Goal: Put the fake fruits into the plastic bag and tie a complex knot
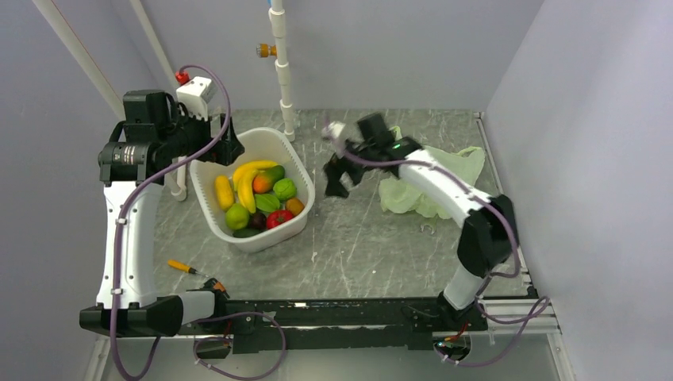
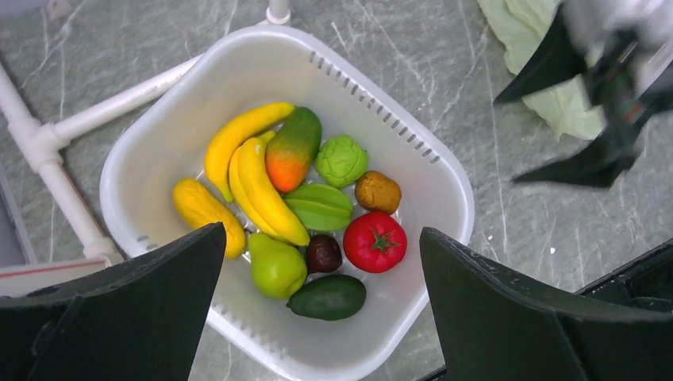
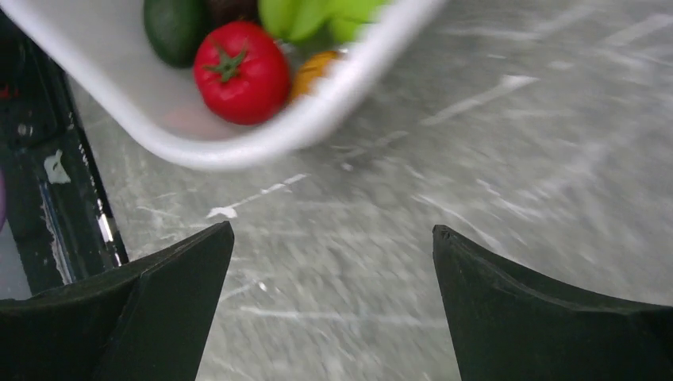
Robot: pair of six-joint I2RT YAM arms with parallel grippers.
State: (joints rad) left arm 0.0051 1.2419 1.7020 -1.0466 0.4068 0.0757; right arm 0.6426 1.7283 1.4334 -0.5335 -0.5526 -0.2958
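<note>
Black fingers of my left claw [image 2: 321, 238] fill the bottom of my left wrist view. They are spread wide and hold nothing. Right under them sits the white basin [image 2: 444, 182], and all the fake fruits [image 2: 294, 198] lie in it. None is in the plastic bag [image 1: 470, 163] yet.

My right claw [image 3: 332, 230] is spread wide too, and it is empty. It hangs over the bare desk [image 3: 516, 119], just beside the right rim of the basin. The red tomato [image 3: 241, 73] lies close to that rim.

The plastic bag lies crumpled on the desk, off to my right. It is past my right claw and partly under my right arm. I cannot see where its mouth is.

So I think the left claw is the one to pick, since it looks down at a slant on the fruits. The right arm is nearer the bag, so it could hold the bag open.

The yellow bananas [image 2: 262, 190] lie long-ways up and down between my left fingers. I think those fingers would close across the thin side.
</note>
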